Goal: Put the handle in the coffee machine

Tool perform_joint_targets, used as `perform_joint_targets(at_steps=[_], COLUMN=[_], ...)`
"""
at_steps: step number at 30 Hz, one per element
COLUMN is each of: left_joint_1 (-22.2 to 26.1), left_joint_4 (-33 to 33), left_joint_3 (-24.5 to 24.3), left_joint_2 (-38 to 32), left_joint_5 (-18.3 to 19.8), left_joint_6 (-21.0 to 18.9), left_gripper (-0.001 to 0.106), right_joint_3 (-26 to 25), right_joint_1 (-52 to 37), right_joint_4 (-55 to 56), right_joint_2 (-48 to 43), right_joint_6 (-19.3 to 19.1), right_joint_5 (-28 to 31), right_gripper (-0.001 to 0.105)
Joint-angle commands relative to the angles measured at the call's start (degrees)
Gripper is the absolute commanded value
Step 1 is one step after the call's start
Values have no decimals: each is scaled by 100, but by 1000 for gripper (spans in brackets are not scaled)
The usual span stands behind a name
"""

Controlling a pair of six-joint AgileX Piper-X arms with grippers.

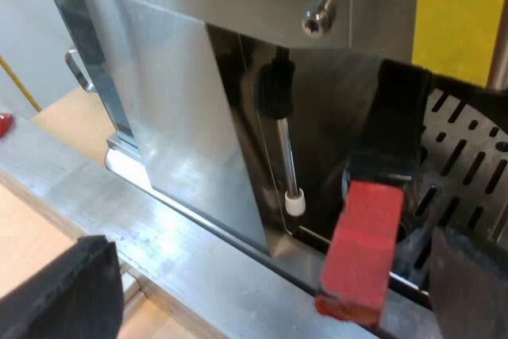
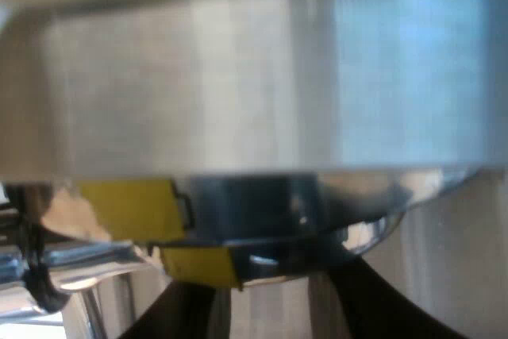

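Observation:
The holder's dark handle (image 1: 393,129) sticks out of the espresso machine (image 1: 182,117) above the slotted drip tray (image 1: 468,156). Its red end (image 1: 361,252) points toward me. My left gripper (image 1: 266,263) is open, its black fingers (image 1: 59,291) spread wide. The red end lies between them, much closer to one, and I see no contact. My right gripper (image 2: 270,279) sits right up against a broad shiny metal body (image 2: 238,77) with a curved lower rim that has yellow patches on it.
A steam wand (image 1: 287,156) with a black grip and white tip hangs beside the handle. A bolt head (image 1: 315,23) sits on the steel panel above. A metal ledge (image 1: 198,252) runs along the machine's base over a wooden surface (image 1: 32,236).

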Motion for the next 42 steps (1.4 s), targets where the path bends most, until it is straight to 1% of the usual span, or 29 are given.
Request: perform_joint_targets(at_steps=[1, 4, 6, 9, 11, 13, 14, 15, 16, 17, 18, 23, 25, 27, 28, 30, 32, 35, 38, 39, 40, 42], left_joint_1=[-4, -4, -4, -4, -4, -4, -4, -4, -4, -4, -4, -4, -4, -4, -47, -137, -260, -459, -714, -781, -847, -901], left_joint_4=[-11, -23, -35, -117, -196, -301, -333, -451, -536, -565, -654, -823, -855, -855, -855, -855, -830, -750, -736, -702, -623, -435], left_joint_3=[-277, -520, -601, -652, -650, -650, -650, -650, -650, -650, -650, -650, -650, -650, -650, -650, -650, -650, -650, -650, -676, -744], left_joint_2=[-43, -43, -43, -43, -43, -43, -43, -43, -43, -43, -43, -6, 100, 199, 269, 358, 451, 530, 554, 552, 552, 552], left_joint_5=[57, 0, -13, -133, -263, -392, -410, -505, -522, -522, -521, -521, -521, -561, -652, -1079, -1330, -1382, -1774, -1870, -1945, -1973], left_joint_6=[-156, -182, -186, -186, -245, -339, -347, -347, -347, -347, -347, -533, -696, -749, -749, -748, -748, -734, -720, -642, -601, -597], left_gripper=[80, 80, 80, 79, 75, 63, 58, 36, 19, 13, 1, 1, 1, 1, 1, 1, 1, 1, 1, 1, 1, 1], right_joint_3=[-109, -109, -109, -109, -109, -109, -109, -109, -109, -109, -109, -109, -109, -109, -109, -109, -109, -109, -109, -109, -109, -109], right_joint_1=[-35, -35, -35, -35, -35, -35, -35, -35, -35, -35, -35, -35, -35, -35, -35, -35, -35, -35, -35, -35, -35, -35], right_joint_4=[-719, -719, -737, -763, -790, -802, -802, -802, -802, -802, -802, -802, -802, -802, -802, -802, -802, -802, -802, -802, -802, -802], right_joint_2=[-209, -209, -209, -209, -209, -209, -209, -209, -209, -209, -209, -209, -209, -209, -209, -209, -209, -209, -209, -209, -209, -209], right_joint_6=[-27, -27, -27, -27, -27, -27, -27, -27, -27, -27, -27, -27, -27, -27, -27, -27, -27, -27, -27, -27, -27, -27], right_joint_5=[35, 35, 35, 35, 35, 35, 35, 35, 35, 35, 35, 35, 35, 35, 35, 35, 35, 35, 35, 35, 35, 35], right_gripper=[27, 27, 27, 27, 27, 27, 27, 27, 27, 27, 27, 27, 27, 27, 27, 27, 27, 27, 27, 27, 27, 27])
